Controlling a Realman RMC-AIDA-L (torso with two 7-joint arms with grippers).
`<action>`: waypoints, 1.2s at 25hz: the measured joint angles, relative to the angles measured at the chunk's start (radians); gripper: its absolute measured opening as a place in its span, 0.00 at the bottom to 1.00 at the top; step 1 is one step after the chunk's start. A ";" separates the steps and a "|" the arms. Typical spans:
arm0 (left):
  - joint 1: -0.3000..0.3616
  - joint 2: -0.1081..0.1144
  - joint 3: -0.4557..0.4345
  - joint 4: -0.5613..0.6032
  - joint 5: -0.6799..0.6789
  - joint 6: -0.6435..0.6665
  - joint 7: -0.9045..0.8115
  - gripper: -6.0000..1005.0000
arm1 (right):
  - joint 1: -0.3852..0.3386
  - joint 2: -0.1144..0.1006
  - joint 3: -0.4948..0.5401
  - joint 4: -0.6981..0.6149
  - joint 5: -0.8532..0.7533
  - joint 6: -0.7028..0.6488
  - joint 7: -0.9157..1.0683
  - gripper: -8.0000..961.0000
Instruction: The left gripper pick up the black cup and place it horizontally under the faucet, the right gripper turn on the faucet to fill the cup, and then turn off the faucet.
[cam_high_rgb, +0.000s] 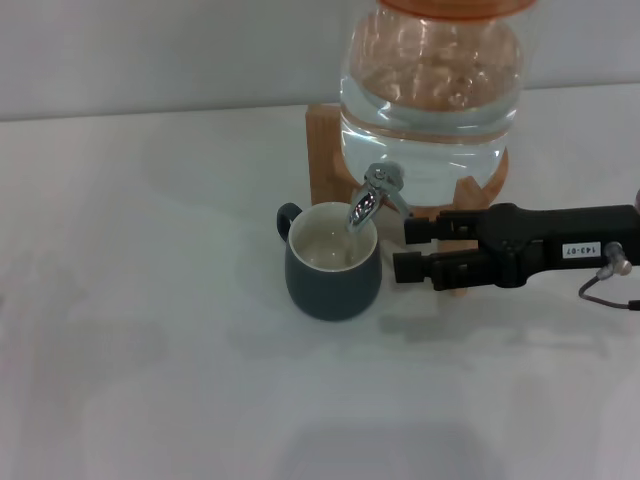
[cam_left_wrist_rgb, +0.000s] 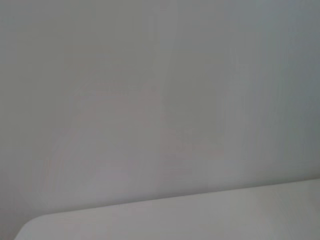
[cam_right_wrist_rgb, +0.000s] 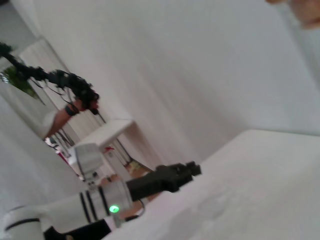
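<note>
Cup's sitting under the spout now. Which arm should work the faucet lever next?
Right. The right gripper is beside the faucet, fingers open toward it, with the black cup below the spout. The left gripper shows only in the right wrist view, well away.

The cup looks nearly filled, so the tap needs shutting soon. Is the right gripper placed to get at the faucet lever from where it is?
Probably yes. The right gripper sits just beside the faucet, slightly below its lever, with nothing between them. The black cup stands under the spout, off the gripper's path.
</note>
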 joint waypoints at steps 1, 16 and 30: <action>0.000 0.000 0.000 -0.001 0.000 0.000 0.000 0.28 | 0.000 0.000 0.002 0.000 0.006 0.005 0.000 0.87; 0.004 0.000 -0.002 0.002 0.025 0.000 -0.003 0.28 | -0.022 -0.009 0.071 -0.006 0.005 0.054 0.002 0.87; -0.001 -0.002 0.006 0.014 0.026 0.024 -0.019 0.28 | -0.033 -0.008 0.102 -0.002 0.002 0.125 0.003 0.87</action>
